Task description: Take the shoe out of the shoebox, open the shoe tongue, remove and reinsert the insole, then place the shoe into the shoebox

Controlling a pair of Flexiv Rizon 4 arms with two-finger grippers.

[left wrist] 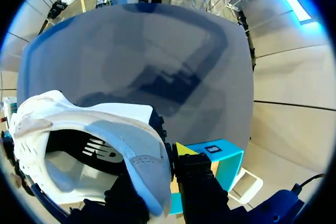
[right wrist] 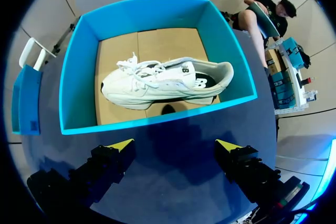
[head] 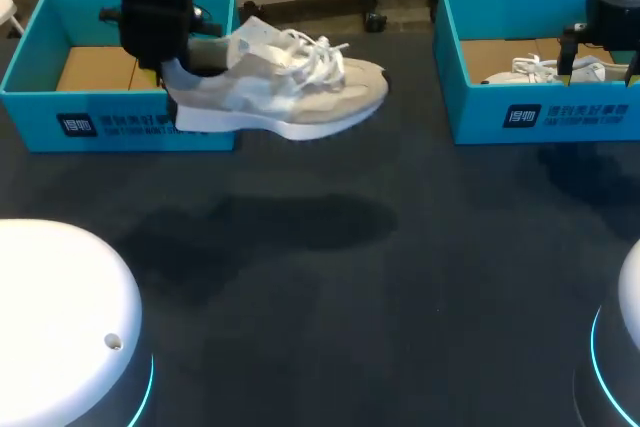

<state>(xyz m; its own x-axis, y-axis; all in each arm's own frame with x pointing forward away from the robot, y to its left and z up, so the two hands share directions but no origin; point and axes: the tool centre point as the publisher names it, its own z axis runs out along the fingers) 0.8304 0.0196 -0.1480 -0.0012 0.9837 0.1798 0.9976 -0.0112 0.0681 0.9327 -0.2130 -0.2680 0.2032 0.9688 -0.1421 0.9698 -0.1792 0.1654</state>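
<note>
Held sneaker: the grey-and-white sneaker [head: 285, 87] hangs in the air with its sole down and roughly level. Its toe points toward the middle of the counter [head: 320, 297], and its white laces are loose on top.
Its place: just in front of the left shoebox [head: 30, 97], with the heel over that box's front wall and the rest clear of it. It casts a shadow [head: 290, 222] on the dark counter below.
Left hand: the left hand [head: 172, 72] is clamped on the sneaker's heel collar. The left wrist view shows one yellow-tipped finger [left wrist: 181, 149] outside the heel and the other down inside the opening.
Left shoebox: teal, open-topped, with a cardboard-brown floor visible.
Right shoebox: the right shoebox [head: 455, 67] is also teal and open, and stands well apart from the left one on the counter.
Second sneaker: a white sneaker [right wrist: 168, 82] lies on that box's brown floor, resting toward its side with the opening showing.
Right hand: the right hand [right wrist: 173, 148] hangs above the right shoebox's near wall. Its fingers are spread wide, holding nothing and touching nothing.
</note>
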